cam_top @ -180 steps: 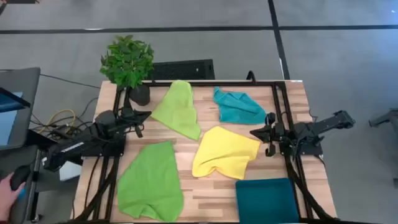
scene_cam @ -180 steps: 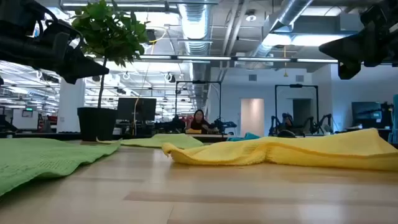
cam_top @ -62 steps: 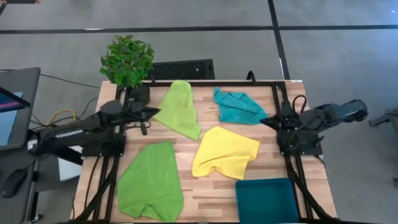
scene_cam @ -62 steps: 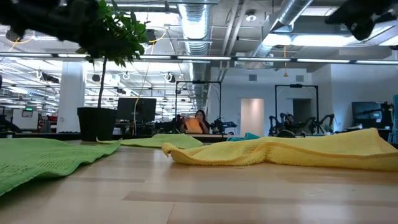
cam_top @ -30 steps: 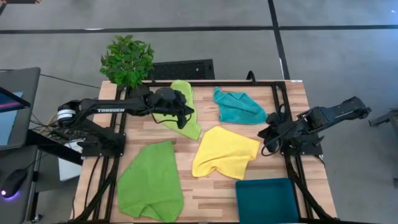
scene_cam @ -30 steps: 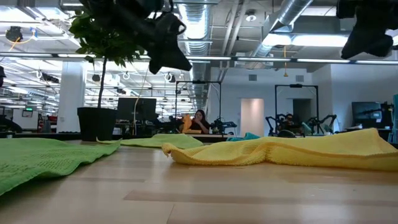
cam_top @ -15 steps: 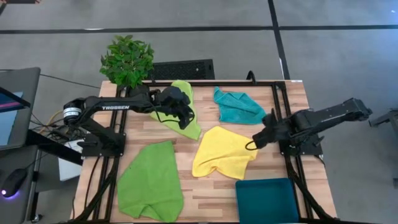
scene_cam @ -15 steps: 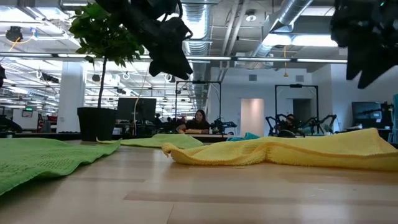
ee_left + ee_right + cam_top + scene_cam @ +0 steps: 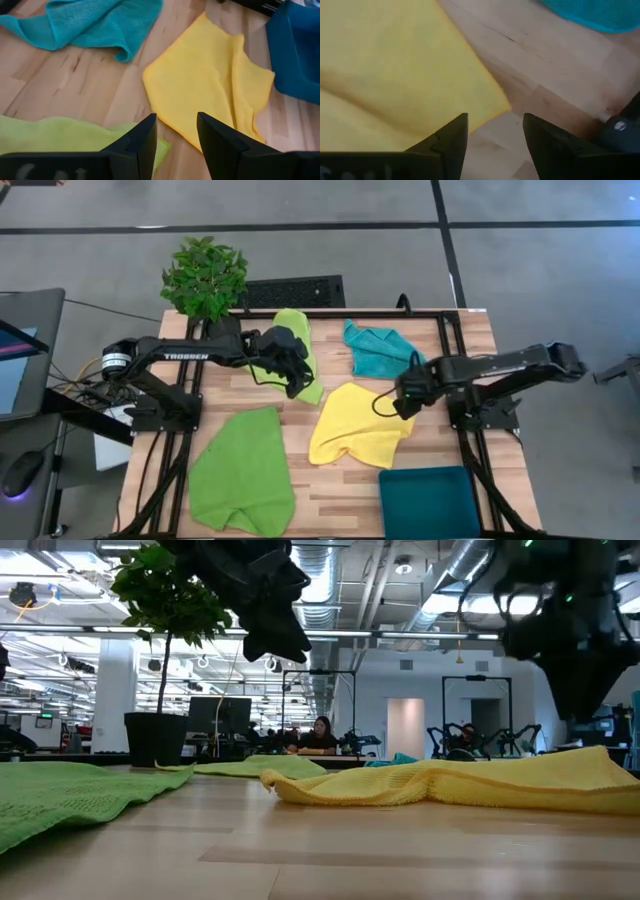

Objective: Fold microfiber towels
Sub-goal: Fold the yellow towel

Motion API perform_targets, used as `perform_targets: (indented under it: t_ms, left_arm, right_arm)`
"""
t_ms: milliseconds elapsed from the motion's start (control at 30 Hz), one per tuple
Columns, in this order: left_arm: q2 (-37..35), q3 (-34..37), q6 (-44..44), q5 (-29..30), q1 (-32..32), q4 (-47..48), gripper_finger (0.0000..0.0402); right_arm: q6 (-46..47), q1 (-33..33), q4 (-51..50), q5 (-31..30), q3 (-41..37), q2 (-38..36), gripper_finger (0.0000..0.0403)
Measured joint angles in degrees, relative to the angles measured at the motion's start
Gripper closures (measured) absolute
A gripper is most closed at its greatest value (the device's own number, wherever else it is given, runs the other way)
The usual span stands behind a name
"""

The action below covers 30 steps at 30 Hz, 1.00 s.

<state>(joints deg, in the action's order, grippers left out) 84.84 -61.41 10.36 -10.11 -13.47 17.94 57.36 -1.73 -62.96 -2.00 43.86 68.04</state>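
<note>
a: which step is this, would you say?

b: the reach, i think. nothing is folded or lifted yet. the yellow towel (image 9: pixel 362 424) lies rumpled mid-table, and the right gripper (image 9: pixel 492 131) hangs just over its corner on the right arm's side, fingers spread with a clear gap and nothing between them.

a: and the left one?

b: the left gripper (image 9: pixel 175 134) hovers over the lime green towel (image 9: pixel 290 356) at the back of the table, near that towel's front tip. its fingers stand apart too, holding nothing. past them its wrist view takes in the yellow towel and the turquoise towel (image 9: pixel 90 21).

a: where are the other cloths?

b: the turquoise one is bunched at the back right, well apart from the second lime green towel (image 9: pixel 243 473), which lies at the front left. a dark teal bin (image 9: pixel 429 502) sits at the front right, and a potted plant (image 9: pixel 206 281) stands at the back left corner.

a: what does the next move call for?

b: my guess: the right gripper drops onto that yellow corner and pinches just the top layer. the cloth is floppy and already creased, so a shallow grip could slip off.

a: arm poses?

b: both stretch inward from the table's sides, the left arm reaching across from its base, the right arm bent toward centre.
</note>
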Motion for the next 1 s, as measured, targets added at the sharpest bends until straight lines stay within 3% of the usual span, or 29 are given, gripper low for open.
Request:
perform_targets:
  t_ms: [167, 467, 1000]
  left_arm:
    - [0.0, 0.0, 1.4, 0.0, 0.9, 0.8, 0.027]
    - [0.0, 0.0, 2.4, 0.0, 2.2, 1.2, 0.027]
    - [0.0, 0.0, 2.5, 0.0, 2.3, 1.1, 0.027]
  right_arm:
    - [-6.8, 4.3, 0.0, 3.4, 0.0, 4.3, 0.0189]
    - [-13.8, 6.1, 0.3, 3.7, 0.0, 10.1, 0.0189]
    - [-17.4, 6.1, 6.2, 6.7, -3.3, 17.6, 0.0189]
